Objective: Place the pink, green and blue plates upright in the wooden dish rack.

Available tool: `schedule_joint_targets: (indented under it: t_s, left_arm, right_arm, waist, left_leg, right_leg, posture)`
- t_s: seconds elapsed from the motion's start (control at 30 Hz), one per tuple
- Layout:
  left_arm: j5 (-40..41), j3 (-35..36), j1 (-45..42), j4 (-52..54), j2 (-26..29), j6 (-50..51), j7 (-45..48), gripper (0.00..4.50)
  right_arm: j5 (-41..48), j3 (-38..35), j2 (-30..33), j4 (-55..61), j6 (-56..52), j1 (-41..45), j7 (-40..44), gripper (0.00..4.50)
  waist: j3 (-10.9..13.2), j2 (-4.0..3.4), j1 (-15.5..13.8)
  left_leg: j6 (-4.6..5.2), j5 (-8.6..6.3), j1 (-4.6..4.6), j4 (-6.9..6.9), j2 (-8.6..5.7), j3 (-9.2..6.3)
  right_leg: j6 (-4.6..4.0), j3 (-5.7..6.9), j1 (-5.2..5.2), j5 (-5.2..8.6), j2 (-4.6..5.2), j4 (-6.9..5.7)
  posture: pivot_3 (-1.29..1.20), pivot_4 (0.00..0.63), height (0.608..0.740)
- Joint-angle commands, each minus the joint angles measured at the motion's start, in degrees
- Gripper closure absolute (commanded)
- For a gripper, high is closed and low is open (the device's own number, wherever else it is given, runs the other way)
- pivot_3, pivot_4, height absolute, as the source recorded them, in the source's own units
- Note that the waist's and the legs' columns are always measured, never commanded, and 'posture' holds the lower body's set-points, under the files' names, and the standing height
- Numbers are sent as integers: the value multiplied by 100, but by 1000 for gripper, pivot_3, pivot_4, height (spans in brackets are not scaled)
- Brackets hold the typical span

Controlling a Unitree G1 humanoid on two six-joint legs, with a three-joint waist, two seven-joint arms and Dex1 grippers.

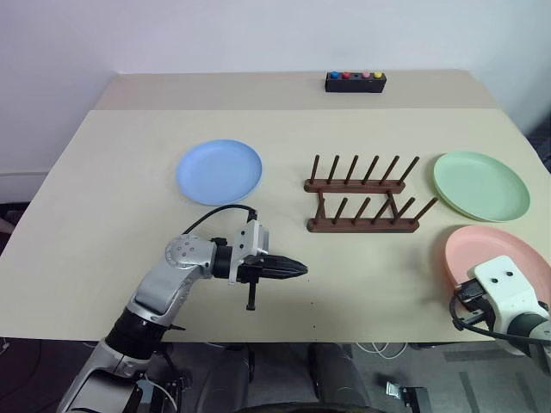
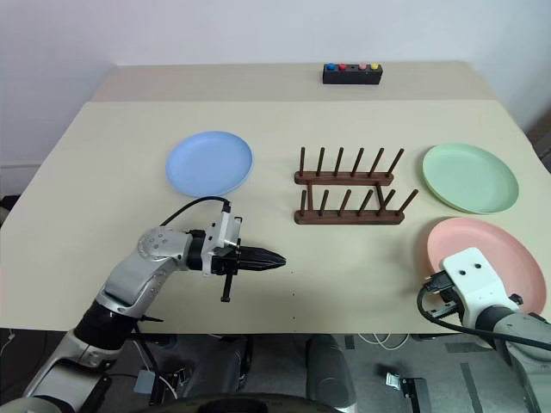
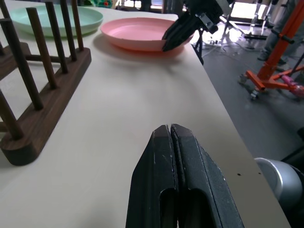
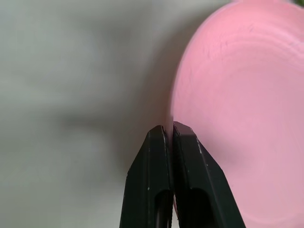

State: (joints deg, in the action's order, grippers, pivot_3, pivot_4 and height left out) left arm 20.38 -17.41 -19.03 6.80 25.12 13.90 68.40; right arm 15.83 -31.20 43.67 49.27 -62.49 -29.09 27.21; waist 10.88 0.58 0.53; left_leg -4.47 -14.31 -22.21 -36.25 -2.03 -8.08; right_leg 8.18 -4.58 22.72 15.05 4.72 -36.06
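With our right gripper (image 4: 172, 127) jaws pinched on the near rim of the salmon-pink round plastic plate (image 1: 499, 258) at the surface's right edge, we judge it light, stiff, slippery, best held by that thin rim.

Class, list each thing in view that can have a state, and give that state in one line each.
Pink plate: flat on table, rim pinched by right gripper.
Green plate: flat on table.
Blue plate: flat on table.
Rack: empty.
Left gripper: shut, holding nothing.
Right gripper: shut on pink plate's rim.
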Motion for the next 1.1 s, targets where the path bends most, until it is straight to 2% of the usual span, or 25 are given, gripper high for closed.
schedule_joint_targets:
  t_s: [0.03,0.17,0.23,0.33,0.4,0.53,0.63,0.73,0.87,0.97,1.1]
  left_arm:
    - [-43,-71,-164,-109,-103,-244,96,4500]
    - [-92,-107,-258,-316,-179,-390,162,4500]
    - [-125,-121,-312,-435,-229,-452,182,4500]
    - [-176,-139,-370,-581,-300,-573,185,4500]
    - [-196,-122,-386,-623,-357,-655,147,4500]
    - [-200,-52,-413,-622,-458,-733,34,4500]
    - [-256,-30,-416,-600,-473,-743,-95,4500]
    - [-266,-7,-375,-518,-472,-720,-227,4500]
    - [-266,45,-282,-356,-409,-669,-390,4500]
    - [-266,84,-202,-236,-339,-628,-528,4500]
    - [-256,131,-99,-76,-266,-557,-650,4500]
  right_arm:
    - [-86,-640,62,549,-67,-242,214,4470]
    - [-53,-1389,142,959,116,-539,738,4470]
    - [-70,-1989,209,1008,487,-429,1035,4470]
    - [18,-2662,459,810,951,165,1308,4470]
    - [288,-2757,682,536,1276,991,1309,4470]
    - [703,-2255,874,31,1348,2342,1068,4470]
    - [1432,-1446,685,-482,1416,3687,873,4470]
    - [1912,-940,422,-935,1562,4425,907,4470]
    - [2578,-607,115,-1474,1729,4803,1221,4470]
    - [3319,-648,-110,-1902,1673,5082,1263,4470]
    - [3830,-682,-305,-2665,1685,5318,1194,4470]
  waist:
    - [0,0,-11]
    - [0,1,-1]
    - [0,-1,16]
    - [1,0,26]
    - [3,3,30]
    - [5,6,8]
    - [7,6,29]
    - [7,6,25]
    - [7,6,6]
    - [8,5,19]
    - [8,3,27]
  left_leg:
    - [0,0,-2,0,0,0]
    - [0,0,-2,0,0,0]
    - [0,0,-2,1,0,1]
    - [0,0,0,0,1,4]
    - [0,0,2,-1,1,4]
    - [0,0,2,3,2,1]
    - [0,0,-8,0,0,1]
    - [0,0,-7,6,1,1]
    - [1,0,-10,7,0,-2]
    - [4,-2,-11,8,0,-3]
    - [4,-2,-8,7,0,-3]
  right_leg:
    - [0,0,1,0,0,1]
    - [1,0,1,0,0,1]
    - [2,1,1,0,0,3]
    - [3,0,1,-1,0,2]
    - [2,1,-1,-1,-1,2]
    - [1,3,-2,-2,-1,3]
    - [16,3,4,-11,3,6]
    - [16,3,8,-11,2,4]
    - [17,3,9,-12,2,5]
    - [17,3,9,-12,2,5]
    - [16,3,10,-13,2,1]
  posture:
    - [0,150,740]
    - [0,150,740]
    - [0,150,740]
    - [0,150,740]
    - [0,150,740]
    - [0,150,740]
    - [0,150,740]
    - [0,150,740]
    - [0,150,740]
    - [0,150,740]
    - [0,150,740]
